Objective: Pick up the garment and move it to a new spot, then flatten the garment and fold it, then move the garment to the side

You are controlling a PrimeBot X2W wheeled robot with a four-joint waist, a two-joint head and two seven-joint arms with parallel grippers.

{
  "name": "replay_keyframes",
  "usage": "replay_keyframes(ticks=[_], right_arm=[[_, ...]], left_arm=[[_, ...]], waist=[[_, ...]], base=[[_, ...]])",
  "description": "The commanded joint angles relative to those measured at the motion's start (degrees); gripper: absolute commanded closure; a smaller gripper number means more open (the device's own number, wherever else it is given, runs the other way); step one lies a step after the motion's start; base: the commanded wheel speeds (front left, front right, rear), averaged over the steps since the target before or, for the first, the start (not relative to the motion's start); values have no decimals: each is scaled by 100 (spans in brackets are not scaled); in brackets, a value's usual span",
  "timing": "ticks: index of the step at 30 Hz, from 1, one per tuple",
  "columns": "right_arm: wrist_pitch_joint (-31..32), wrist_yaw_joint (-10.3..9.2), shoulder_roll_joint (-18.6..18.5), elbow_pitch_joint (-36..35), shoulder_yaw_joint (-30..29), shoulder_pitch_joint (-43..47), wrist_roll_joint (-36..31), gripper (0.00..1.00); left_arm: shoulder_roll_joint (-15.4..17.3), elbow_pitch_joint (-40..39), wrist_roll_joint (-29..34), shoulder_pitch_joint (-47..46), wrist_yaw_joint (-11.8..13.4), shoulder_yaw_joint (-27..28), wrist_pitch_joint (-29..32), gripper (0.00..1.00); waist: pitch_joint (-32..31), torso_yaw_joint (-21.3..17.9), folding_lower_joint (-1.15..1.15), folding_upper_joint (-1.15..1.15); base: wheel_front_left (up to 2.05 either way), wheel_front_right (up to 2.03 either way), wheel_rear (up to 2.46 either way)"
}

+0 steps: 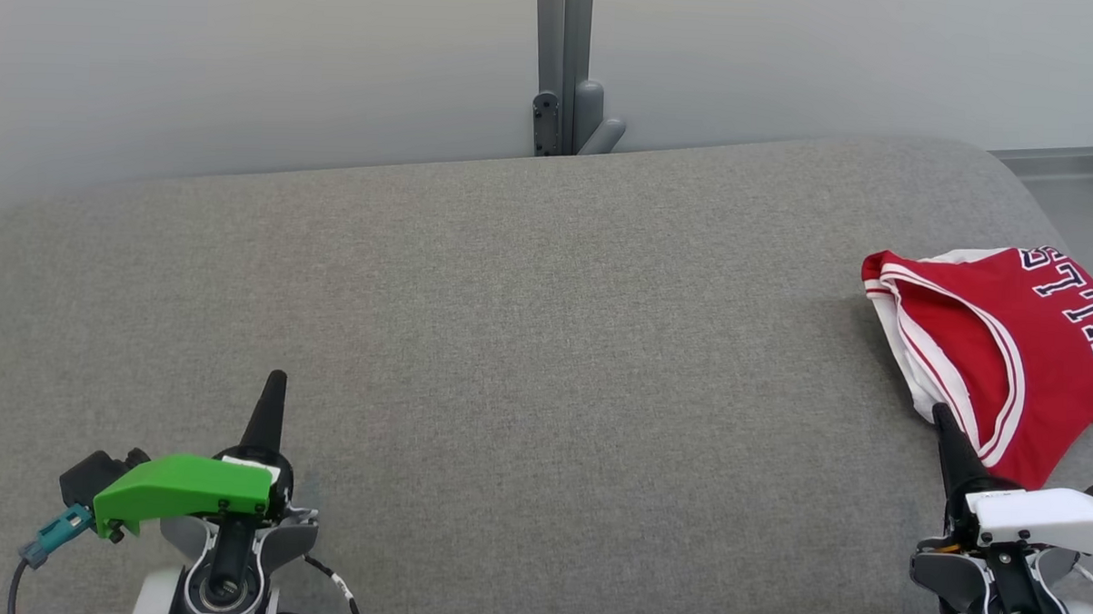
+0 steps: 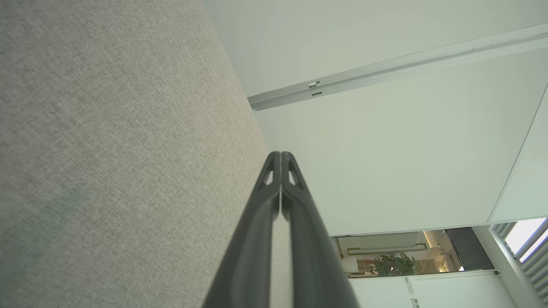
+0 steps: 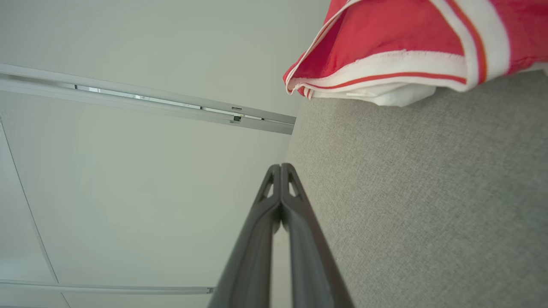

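Closest in, at the bottom of the head view, the left gripper (image 1: 275,381) sits at lower left under a green cover (image 1: 185,490), and the right gripper (image 1: 942,413) at lower right under a white cover (image 1: 1044,515). Both have their two dark fingers pressed together with nothing between them; each wrist view shows the tips meeting. They rest low over a grey cushion (image 1: 545,343). The garment (image 1: 1009,350), a red jersey with white trim and dark lettering, lies bunched at the cushion's right edge, partly cut off by the frame. From the head view the right gripper's tip overlaps the garment's near hem, yet the right wrist view shows bare cushion between tip and garment. A grey post (image 1: 562,62) stands against the pale wall behind.
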Motion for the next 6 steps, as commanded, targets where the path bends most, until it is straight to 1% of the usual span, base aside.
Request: replay_keyframes(ticks=[1,6], right_arm=[[39,3,-28,-4,-45,-118,159,100],[105,3,-27,10,-98,-152,377,100]], left_arm=[[14,-6,-162,-166,-53,46,32,100],[14,11,-357,-214,-86,81,86,100]], waist=[[6,-8,0,0],[20,-27,0,0]], base=[[0,0,0],[0,0,0]])
